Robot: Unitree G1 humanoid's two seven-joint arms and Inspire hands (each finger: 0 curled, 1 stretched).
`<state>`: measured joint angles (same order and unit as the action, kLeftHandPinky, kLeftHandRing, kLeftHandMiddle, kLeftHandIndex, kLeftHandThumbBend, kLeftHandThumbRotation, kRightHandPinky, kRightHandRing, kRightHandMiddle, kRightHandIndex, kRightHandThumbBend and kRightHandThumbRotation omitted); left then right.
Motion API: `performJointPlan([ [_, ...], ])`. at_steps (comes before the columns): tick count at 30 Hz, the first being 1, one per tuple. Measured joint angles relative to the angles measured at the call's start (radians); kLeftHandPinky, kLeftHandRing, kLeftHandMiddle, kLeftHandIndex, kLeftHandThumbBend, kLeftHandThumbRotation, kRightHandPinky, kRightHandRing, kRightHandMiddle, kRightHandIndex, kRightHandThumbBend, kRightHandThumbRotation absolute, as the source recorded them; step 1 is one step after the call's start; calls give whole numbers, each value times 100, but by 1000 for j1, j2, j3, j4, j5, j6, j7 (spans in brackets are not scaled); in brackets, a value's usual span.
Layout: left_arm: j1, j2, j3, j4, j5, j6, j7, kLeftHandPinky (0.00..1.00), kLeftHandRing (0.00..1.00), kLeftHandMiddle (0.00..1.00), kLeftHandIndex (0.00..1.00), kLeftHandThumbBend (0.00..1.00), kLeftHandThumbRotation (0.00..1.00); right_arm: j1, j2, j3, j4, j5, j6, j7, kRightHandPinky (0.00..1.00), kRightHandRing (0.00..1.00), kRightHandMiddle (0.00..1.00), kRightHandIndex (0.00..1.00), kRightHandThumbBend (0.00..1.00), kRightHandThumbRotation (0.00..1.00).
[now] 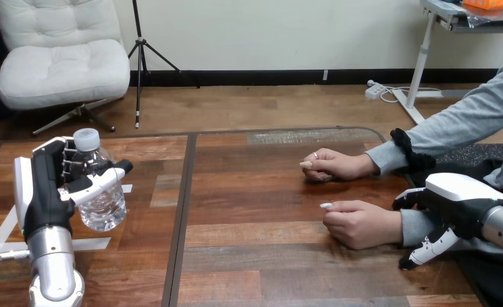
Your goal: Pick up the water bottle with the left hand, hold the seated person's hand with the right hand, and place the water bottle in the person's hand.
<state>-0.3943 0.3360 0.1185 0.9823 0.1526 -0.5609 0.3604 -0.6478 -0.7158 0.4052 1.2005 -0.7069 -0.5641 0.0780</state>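
Observation:
A clear water bottle (101,203) with a white cap stands upright at the left of the wooden table (268,256). My left hand (44,192) is shut on it, thumb across the front and fingers behind. At the right, the person's nearer hand (358,224) rests loosely closed on the table. My right hand (456,203) sits over its grey-sleeved wrist (413,224), thumb on the near side and fingers over the far side. The person's farther hand (333,165) lies on the table behind it, apart from both my hands.
White tape strips (98,244) mark the table under and beside the bottle. A dark seam (181,224) runs front to back between the bottle and the person's hands. A black mat (472,153) lies at the far right.

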Motion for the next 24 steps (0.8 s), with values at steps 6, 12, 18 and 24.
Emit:
performJointPlan([
  [6, 0, 0, 0, 0, 0, 0, 0, 38, 41, 45, 44, 71, 0, -11, 1, 13, 9, -7, 5, -8, 71, 81, 82, 80, 100, 34],
  [12, 0, 0, 0, 0, 0, -1, 0, 38, 41, 45, 44, 71, 0, -24, 3, 27, 22, -12, 9, -12, 68, 79, 81, 79, 100, 33],
  [18, 0, 0, 0, -1, 1, -1, 0, 38, 41, 45, 44, 71, 0, -31, 5, 31, 26, -17, 22, -12, 66, 78, 80, 78, 97, 32],
  [24, 0, 0, 0, -1, 2, -1, 1, 38, 41, 45, 44, 72, 0, -36, 7, 36, 27, -17, 37, -12, 63, 75, 79, 78, 93, 30],
])
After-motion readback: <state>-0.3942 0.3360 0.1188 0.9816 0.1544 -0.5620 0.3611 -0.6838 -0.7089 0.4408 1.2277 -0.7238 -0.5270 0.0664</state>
